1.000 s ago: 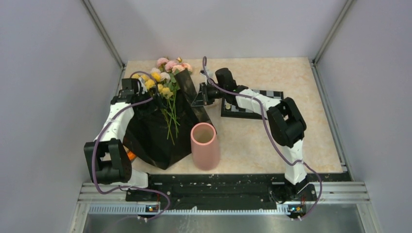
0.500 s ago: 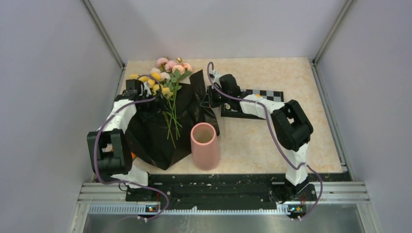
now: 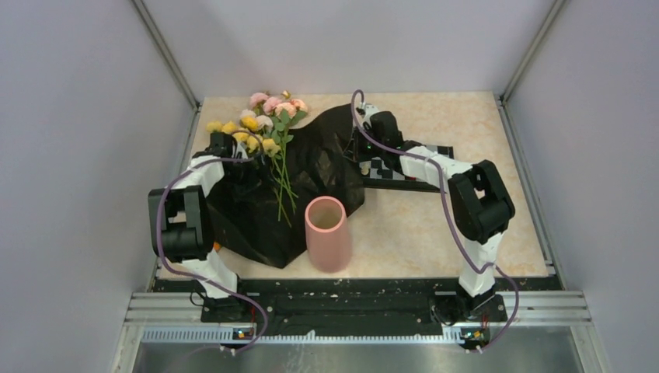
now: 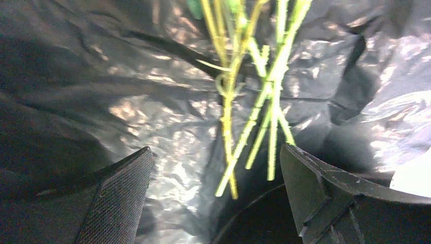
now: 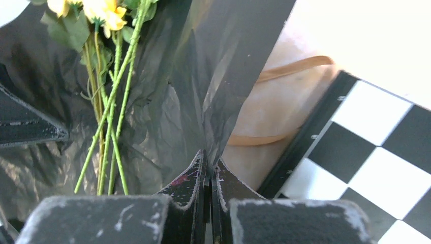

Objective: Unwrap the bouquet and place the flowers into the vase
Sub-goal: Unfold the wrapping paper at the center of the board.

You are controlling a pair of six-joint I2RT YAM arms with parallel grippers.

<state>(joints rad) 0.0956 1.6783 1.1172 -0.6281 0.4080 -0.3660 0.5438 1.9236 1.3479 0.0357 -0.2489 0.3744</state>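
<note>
Looking from the top: crinkled black wrapping paper [image 3: 311,167] lay spread out, with pink, peach and yellow artificial flowers [image 3: 264,124] on it at 11 o'clock from the tall matte pink vase [image 3: 326,233]. The vase stood upright against the paper's near edge.

Left wrist: left gripper [image 4: 216,175] gaped wide, holding nothing, green stems [image 4: 275,127] just beyond.

Right wrist: right gripper [image 5: 208,178] clamped tight on a paper fold. Thin tan ribbon [image 5: 295,66] lay at 1 o'clock, beside a black-and-white checkerboard [image 5: 376,147].
</note>
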